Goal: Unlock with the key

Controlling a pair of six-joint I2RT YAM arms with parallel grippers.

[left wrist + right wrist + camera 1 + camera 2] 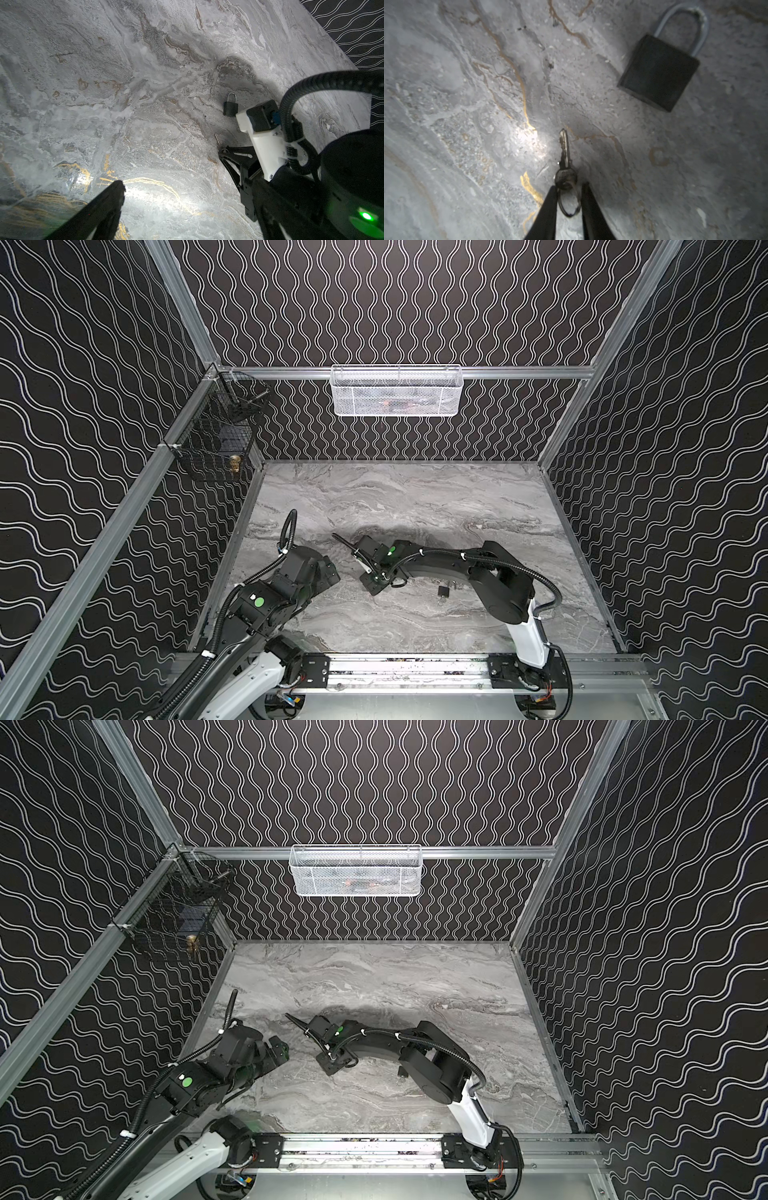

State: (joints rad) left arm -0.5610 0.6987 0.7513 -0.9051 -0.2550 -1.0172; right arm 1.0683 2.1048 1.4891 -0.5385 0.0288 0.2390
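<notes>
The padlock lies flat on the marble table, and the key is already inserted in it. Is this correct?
No. The padlock lies flat on the marble table, but the key is not inserted: the right wrist view shows it well apart from the padlock.

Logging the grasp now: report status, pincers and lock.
Left pincer open, empty. Right pincer straddles key ring, grip unconfirmed. Padlock lying flat, shackle closed, clear of key. Path unobstructed.
</notes>
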